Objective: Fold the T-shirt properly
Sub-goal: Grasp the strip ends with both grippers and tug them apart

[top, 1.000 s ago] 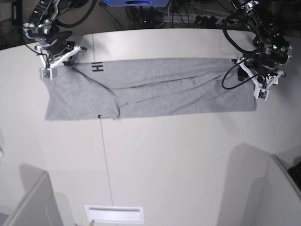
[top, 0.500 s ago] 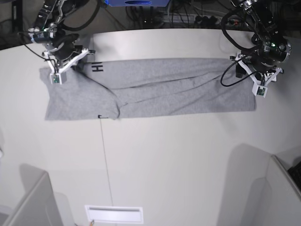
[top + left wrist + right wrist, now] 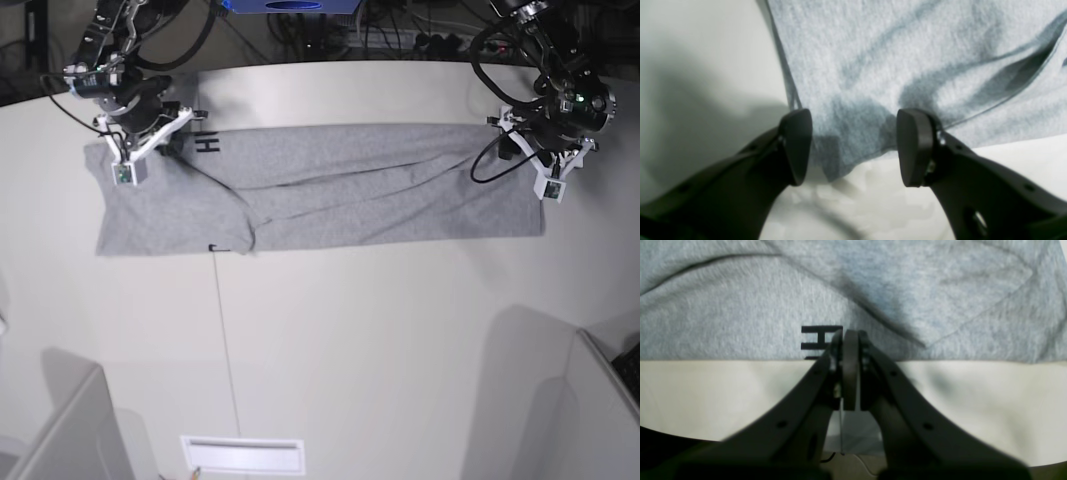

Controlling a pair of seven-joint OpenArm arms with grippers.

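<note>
Lying creased, the T-shirt (image 3: 330, 190) sits under spread left fingers (image 3: 796, 146), pinched-together right fingers (image 3: 850, 350).

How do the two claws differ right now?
The left claw stands open over a corner of the grey T-shirt; the right claw is shut, empty, by the shirt's black lettering. The left is at the plain end, the right at the printed end. Both hover at the shirt's far edge.

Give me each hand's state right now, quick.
Left hand: open, holding nothing, poised over a corner of the T-shirt.
Right hand: closed by the shirt's lettered edge; no cloth seen between the fingers.
</note>
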